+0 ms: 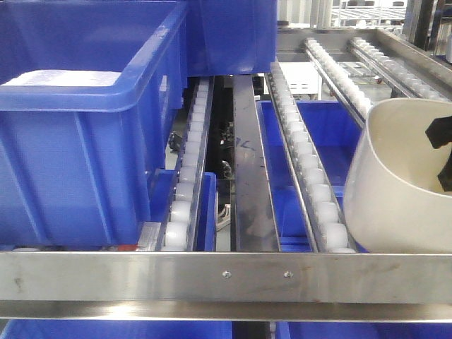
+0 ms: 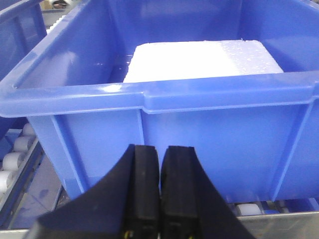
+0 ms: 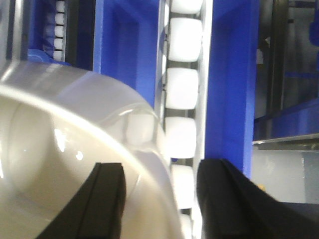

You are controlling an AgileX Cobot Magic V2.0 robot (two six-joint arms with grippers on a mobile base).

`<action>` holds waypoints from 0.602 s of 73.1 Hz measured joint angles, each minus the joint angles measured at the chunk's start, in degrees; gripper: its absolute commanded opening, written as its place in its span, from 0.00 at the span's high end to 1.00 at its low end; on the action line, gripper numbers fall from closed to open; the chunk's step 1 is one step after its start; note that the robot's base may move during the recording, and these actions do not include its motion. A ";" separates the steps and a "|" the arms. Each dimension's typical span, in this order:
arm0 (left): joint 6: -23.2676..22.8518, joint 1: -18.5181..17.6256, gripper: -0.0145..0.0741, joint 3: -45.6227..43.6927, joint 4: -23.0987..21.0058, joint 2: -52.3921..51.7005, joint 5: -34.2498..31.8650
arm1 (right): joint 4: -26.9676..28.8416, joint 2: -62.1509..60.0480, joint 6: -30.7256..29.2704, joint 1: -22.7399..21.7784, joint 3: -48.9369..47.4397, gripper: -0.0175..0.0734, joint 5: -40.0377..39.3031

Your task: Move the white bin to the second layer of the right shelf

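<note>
The glossy off-white plastic bin (image 1: pixel 399 176) was gripped at its rim by the right end effector (image 3: pixel 159 199), tilted above the roller-railed steel shelf level (image 1: pixel 226 275). The left end effector (image 2: pixel 159 189) was clenched, empty.

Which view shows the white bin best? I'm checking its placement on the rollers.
The exterior front-facing view: the white bin appears tilted beside a roller rail. The right wrist view shows only its rim close up; the left wrist view shows none.

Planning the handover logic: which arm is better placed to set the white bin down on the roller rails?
Right. The right gripper straddles the white bin's rim above the roller rails; the left gripper is shut, empty, facing a blue crate.
</note>
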 measured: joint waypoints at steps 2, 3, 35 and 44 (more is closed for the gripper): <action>0.00 0.00 0.74 0.00 0.00 0.00 0.00 | 0.37 0.00 0.00 0.00 0.00 0.33 0.00; 0.00 0.00 0.74 0.00 0.00 0.00 0.00 | 0.44 0.00 0.00 0.00 0.00 0.33 -0.10; 0.00 0.00 0.74 0.00 0.00 0.00 0.00 | 1.12 -1.01 0.00 0.00 0.00 0.14 -0.10; 0.00 0.00 0.74 0.00 0.00 0.00 0.00 | 1.54 -1.01 0.00 0.00 0.00 0.14 -0.10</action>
